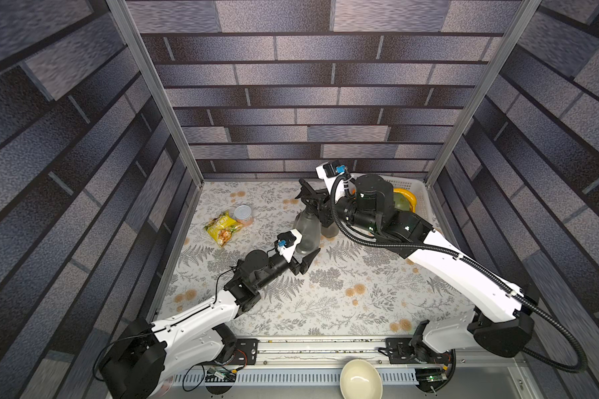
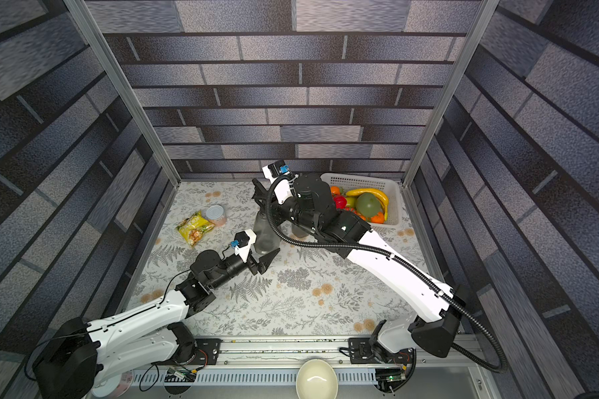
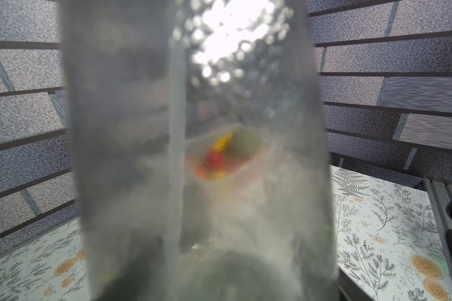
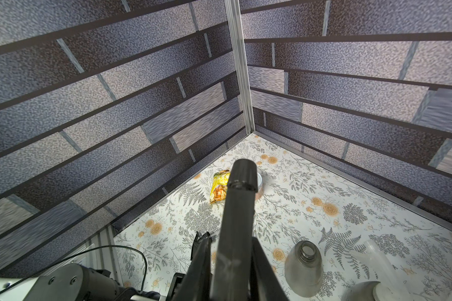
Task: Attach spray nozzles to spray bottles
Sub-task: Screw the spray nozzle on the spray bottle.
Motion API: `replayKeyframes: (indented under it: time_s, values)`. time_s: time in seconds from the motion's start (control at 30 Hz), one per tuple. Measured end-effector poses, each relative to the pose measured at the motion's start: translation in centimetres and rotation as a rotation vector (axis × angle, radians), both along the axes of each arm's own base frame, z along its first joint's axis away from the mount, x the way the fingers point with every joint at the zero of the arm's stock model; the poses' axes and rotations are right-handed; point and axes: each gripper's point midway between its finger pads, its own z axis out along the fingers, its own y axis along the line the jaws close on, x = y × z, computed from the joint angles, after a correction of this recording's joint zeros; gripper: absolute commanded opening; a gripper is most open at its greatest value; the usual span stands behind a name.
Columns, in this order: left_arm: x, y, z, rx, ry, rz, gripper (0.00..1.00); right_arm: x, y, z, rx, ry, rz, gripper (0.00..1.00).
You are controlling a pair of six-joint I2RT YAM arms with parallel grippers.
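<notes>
While my left claw (image 1: pixel 304 265) is squeezing the grey bottle (image 1: pixel 306 229) low down, my right claw (image 4: pixel 231 260) is pinching the black sprayer (image 4: pixel 239 208) right on top of its neck, its thin tube (image 3: pixel 176 156) hanging straight down inside.

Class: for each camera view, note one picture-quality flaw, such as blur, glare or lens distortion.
Left wrist view: the spray bottle fills the frame, out of focus, with a blown-out glare patch on it; right wrist view: the black spray nozzle close to the lens is soft, the tabletop behind it sharper; both top views: the wide-angle lens splays the frame posts outward.
</notes>
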Motion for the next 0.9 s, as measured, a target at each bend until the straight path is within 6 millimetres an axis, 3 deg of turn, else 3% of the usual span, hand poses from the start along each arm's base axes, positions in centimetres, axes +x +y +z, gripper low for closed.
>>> replayKeyframes:
  time_s: [0.4,0.9]
  values:
    - [-0.9,0.1,0.1,0.011,0.012,-0.012,0.75,-1.4,0.7,-0.1,0.025,0.024,0.140,0.18]
    - [-1.7,-0.3,-1.0,0.048,0.045,-0.051,0.75,-2.0,-0.4,-1.3,-0.018,0.013,0.281,0.19]
